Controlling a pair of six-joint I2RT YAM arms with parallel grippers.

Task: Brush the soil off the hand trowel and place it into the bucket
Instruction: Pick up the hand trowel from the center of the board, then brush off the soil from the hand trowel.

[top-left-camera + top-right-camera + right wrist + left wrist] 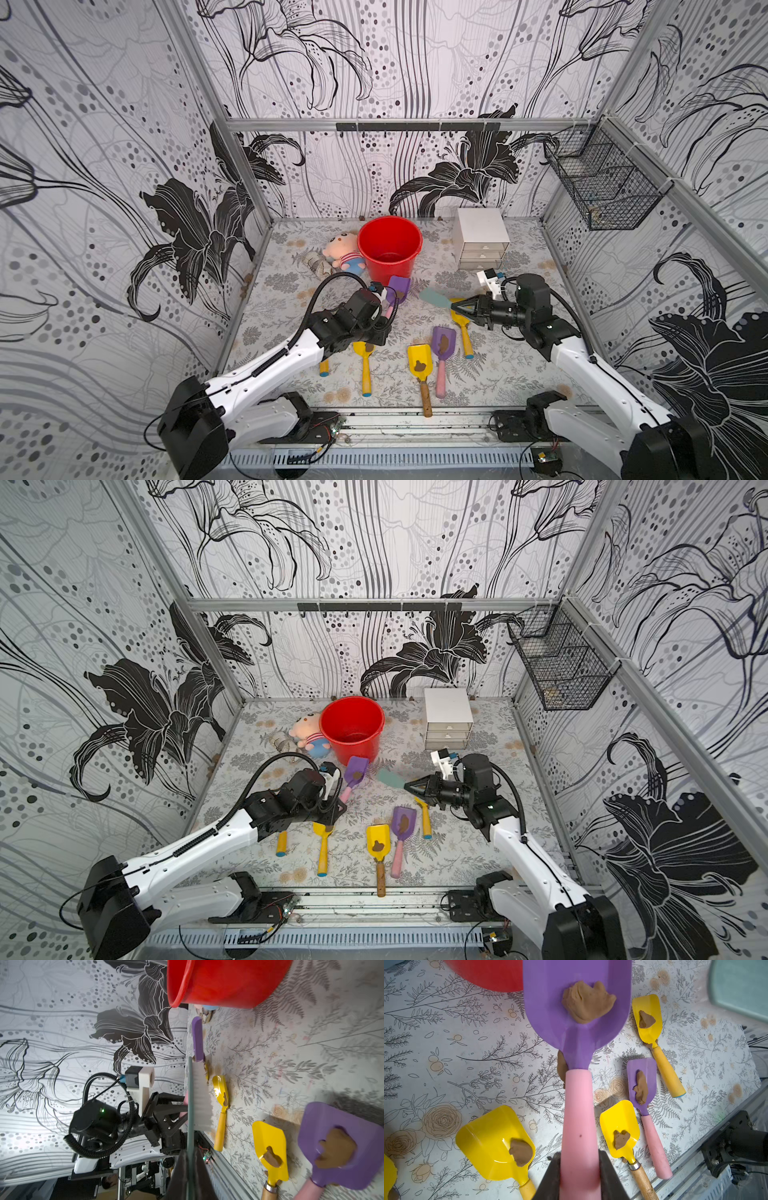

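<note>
My left gripper [579, 1159] is shut on the pink handle of a purple hand trowel [577, 1022]. The trowel blade [397, 289] points toward the red bucket [390, 266], just in front of it. A brown clump of soil [587, 1001] sticks to the blade. My right gripper [455, 306] is shut on the flat handle of a teal brush [434, 297], whose white bristles [200, 1097] face the table. The brush head is a short way right of the trowel blade and does not touch it. In both top views the bucket [353, 748] stands upright at the back.
Several other trowels with soil lie in front: yellow ones [420, 363] [364, 353] [463, 328] and a purple one [443, 340]. A plush doll [343, 251] lies left of the bucket, a white drawer box [482, 239] stands to its right, and a wire basket [602, 187] hangs on the right wall.
</note>
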